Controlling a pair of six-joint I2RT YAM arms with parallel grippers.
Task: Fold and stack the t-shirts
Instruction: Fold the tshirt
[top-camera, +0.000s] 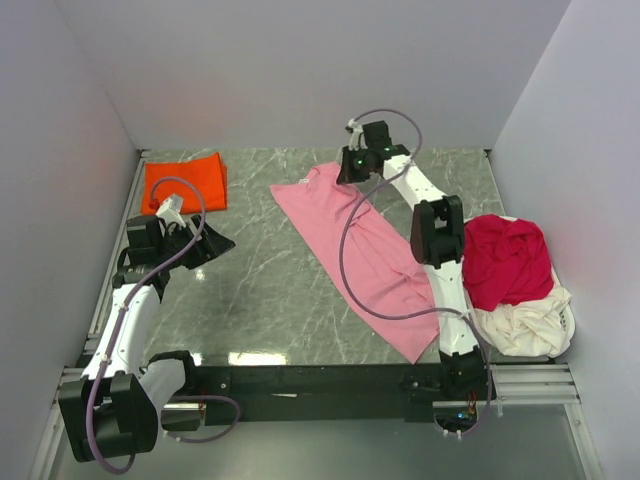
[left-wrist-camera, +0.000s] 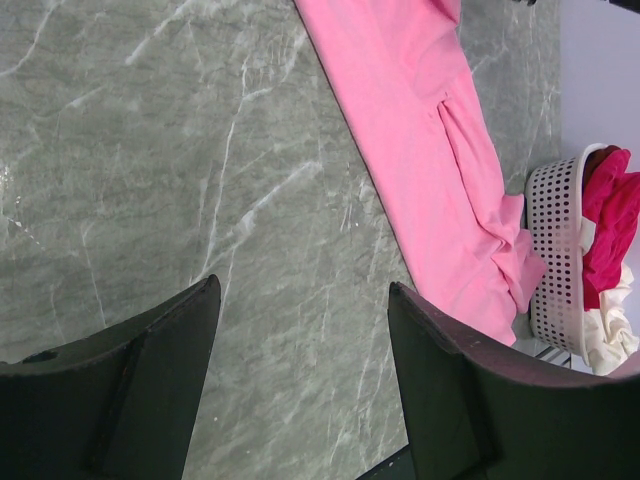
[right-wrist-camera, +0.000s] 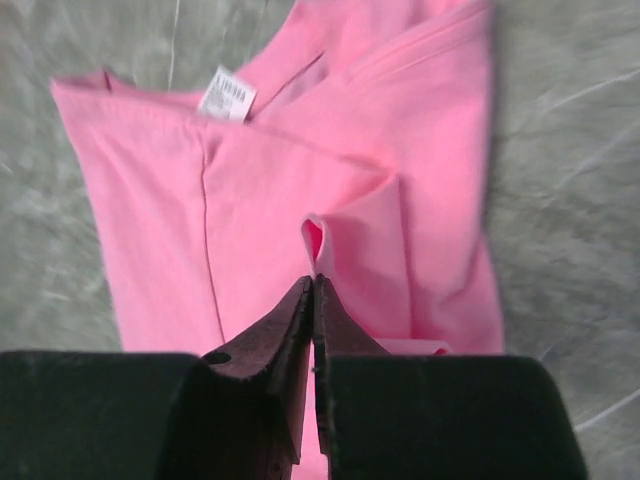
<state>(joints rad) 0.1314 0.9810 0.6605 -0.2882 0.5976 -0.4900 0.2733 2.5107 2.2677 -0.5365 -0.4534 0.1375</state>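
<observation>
- Pink cloth dominates the top view: the light pink t-shirt (top-camera: 360, 250) lies spread as a long band on the marble table (top-camera: 250, 280), running from about 12 o'clock near the far edge down to about 5 o'clock near the right arm's base.
- The right gripper (top-camera: 352, 175) sits on the far end of that band, at about 1 o'clock on the table.
- In the right wrist view the right gripper (right-wrist-camera: 313, 280) has its jaws pressed almost together, with only a thin slit between them, pinching a small raised fold of the light pink t-shirt (right-wrist-camera: 260, 190) at their tips.
- Beyond the fold, toward 11 o'clock in that view, a white neck label (right-wrist-camera: 227, 93) shows at the collar.
- The bright orange t-shirt (top-camera: 185, 183) lies folded square at about 10 o'clock on the table, well apart from the pink one.
- The left gripper (top-camera: 215, 243) hangs over bare marble at about 9 o'clock, just nearer than the orange square.
- In its own wrist view the left gripper (left-wrist-camera: 303, 288) has its jaws spread wide, with nothing between them.
- At about 4 o'clock, off the table's right edge, a white perforated basket (left-wrist-camera: 555, 260) holds the crumpled crimson t-shirt (top-camera: 505, 258), with the cream t-shirt (top-camera: 525, 322) bunched on its near side.
</observation>
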